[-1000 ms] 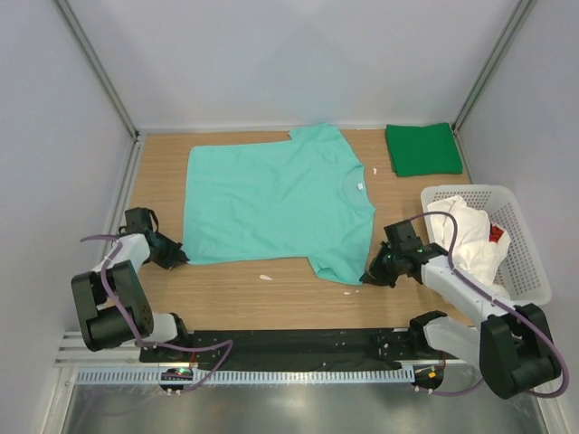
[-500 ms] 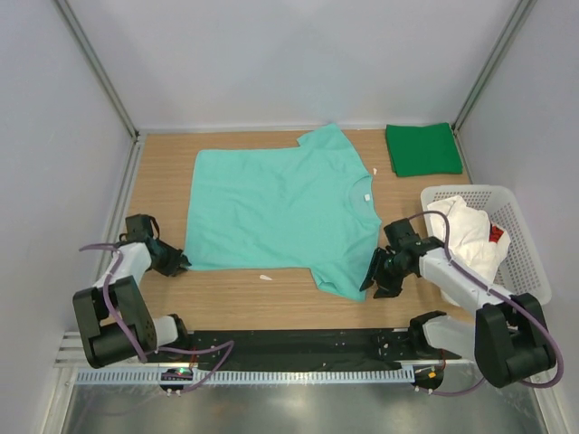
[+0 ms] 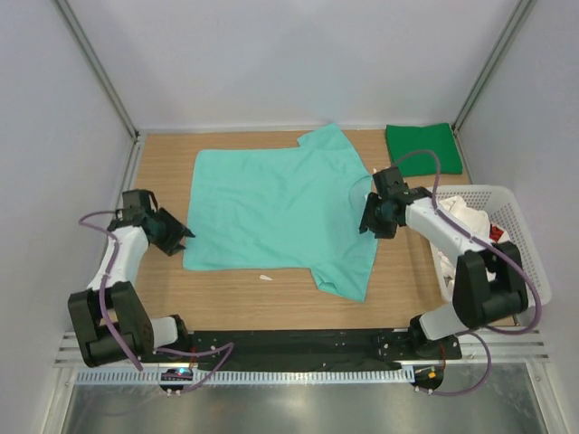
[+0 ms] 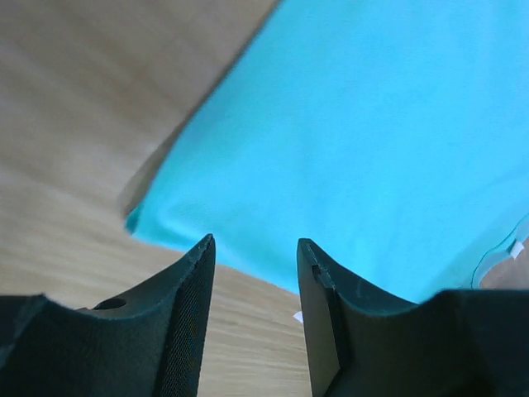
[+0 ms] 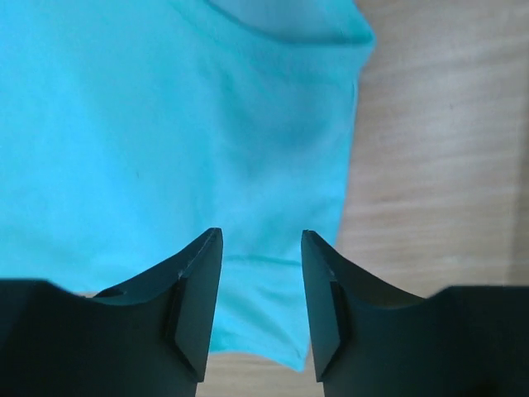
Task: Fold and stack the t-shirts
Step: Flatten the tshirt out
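Top view: both the left gripper (image 3: 179,237) and the right gripper (image 3: 366,223) have let go of the mint-teal t-shirt (image 3: 271,208), which lies flat mid-table. The right one has swung from the sleeve at 5 o'clock up to the collar at 3 o'clock. The dark green t-shirt (image 3: 422,148) sits folded at 2 o'clock. The arm partly hides the white t-shirt (image 3: 470,217) in the basket (image 3: 525,237).

Left wrist view: jaws part-open and empty, hem corner beyond, wood blurred.

Right wrist view: jaws part-open and empty above teal cloth, cut off by the frame.
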### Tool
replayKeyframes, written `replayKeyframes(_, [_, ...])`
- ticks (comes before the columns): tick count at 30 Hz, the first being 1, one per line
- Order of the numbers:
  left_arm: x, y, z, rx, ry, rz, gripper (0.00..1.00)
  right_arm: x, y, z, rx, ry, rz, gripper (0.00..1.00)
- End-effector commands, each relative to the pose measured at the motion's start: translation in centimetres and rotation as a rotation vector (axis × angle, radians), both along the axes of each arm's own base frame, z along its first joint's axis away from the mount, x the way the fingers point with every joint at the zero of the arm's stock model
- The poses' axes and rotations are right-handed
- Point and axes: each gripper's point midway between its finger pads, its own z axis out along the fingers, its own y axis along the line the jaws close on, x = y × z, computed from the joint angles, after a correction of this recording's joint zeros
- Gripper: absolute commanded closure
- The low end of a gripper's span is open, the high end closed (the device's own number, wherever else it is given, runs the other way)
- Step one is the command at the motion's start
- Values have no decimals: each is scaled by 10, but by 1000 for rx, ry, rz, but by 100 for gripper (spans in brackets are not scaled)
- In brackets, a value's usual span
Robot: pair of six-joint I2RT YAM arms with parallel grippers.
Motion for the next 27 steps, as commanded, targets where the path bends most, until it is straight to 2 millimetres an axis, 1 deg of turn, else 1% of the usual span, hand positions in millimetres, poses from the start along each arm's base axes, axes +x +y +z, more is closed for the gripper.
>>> replayKeyframes(1, [55,-29,30,1,-161,-248,54,63,5,17,-42,-141,42,52])
replayKeyframes(2, [72,-41,43,12,-198,-307,54,71,8,16,-36,-146,46,56])
replayKeyframes(3, [79,-45,30,8,-161,-335,54,81,13,5,-34,-135,50,62])
replayKeyframes(4, [90,-52,36,9,-179,-365,54,93,18,12,-26,-155,55,65])
replayKeyframes(5, [95,-54,32,-11,-171,-372,54,100,21,10,-26,-156,59,66])
replayKeyframes(6, [102,-56,27,-25,-173,-377,55,106,26,-3,-31,-128,71,68])
replayKeyframes(7, [106,-58,12,-47,-137,-367,55,120,33,6,-22,-162,79,68])
replayKeyframes(9, [113,-60,0,-66,-122,-362,55,133,44,5,-31,-180,108,68])
replayKeyframes(10, [113,-58,-13,-74,-89,-349,55,144,53,2,-36,-182,128,68])
replayKeyframes(12, [112,-57,-25,-99,-67,-303,55,153,64,-2,-46,-184,163,67])
replayKeyframes(13, [110,-56,-32,-108,-55,-282,55,164,72,-9,-52,-179,175,67])
replayKeyframes(14, [109,-56,-37,-125,-43,-251,55,168,75,-11,-58,-178,184,67])
replayKeyframes(15, [113,-56,-38,-129,-59,-241,55,172,78,-15,-62,-173,187,66])
replayKeyframes(16, [107,-57,-45,-136,-44,-232,55,182,84,-11,-60,-197,191,66])
replayKeyframes(17, [106,-57,-48,-145,-33,-219,55,185,87,-25,-74,-179,202,66])
replayKeyframes(18, [106,-57,-50,-144,-35,-214,55,190,87,-28,-89,-185,202,65])
replayKeyframes(19, [104,-56,-53,-142,-26,-208,55,200,92,-24,-93,-206,209,65])
replayKeyframes(20, [103,-55,-55,-143,-18,-201,55,202,92,-42,-114,-174,217,65])
replayKeyframes(21, [102,-55,-56,-144,-15,-194,55,204,92,-46,-128,-169,232,65])
replayKeyframes(22, [98,-53,-59,-141,-1,-183,55,214,95,-44,-137,-188,235,65])
replayKeyframes(23, [97,-50,-60,-140,1,-171,55,216,96,-57,-154,-173,248,65])
replayKeyframes(24, [98,-47,-58,-133,-6,-161,55,225,100,-52,-169,-193,268,65])
replayKeyframes(26, [95,-38,-60,-131,-2,-137,54,233,103,-54,-188,-201,287,64])
replayKeyframes(27, [95,-36,-58,-130,-9,-133,54,236,107,-63,-193,-195,299,64])
